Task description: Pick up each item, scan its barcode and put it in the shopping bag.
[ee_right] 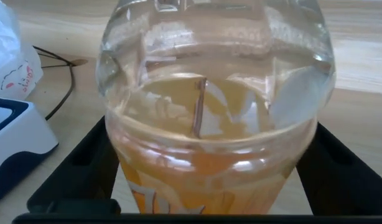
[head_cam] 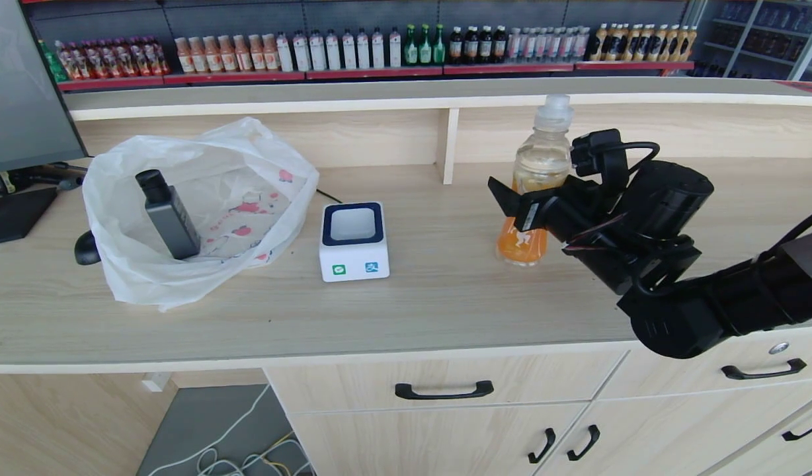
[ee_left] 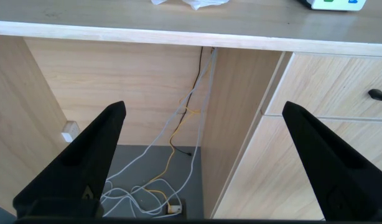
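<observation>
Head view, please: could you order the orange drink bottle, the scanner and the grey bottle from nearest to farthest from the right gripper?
1. Orange drink bottle, right at the right gripper.
2. Scanner, mid-counter.
3. Grey bottle, far left, inside the shopping bag.

One orange drink bottle (head_cam: 541, 178) and one grey bottle (head_cam: 168, 215) make two bottles on the bench (head_cam: 446, 304). There is one white shopping bag (head_cam: 115, 264), one scanner box (head_cam: 353, 241), and five black drawer handles (head_cam: 444, 391) below.
</observation>
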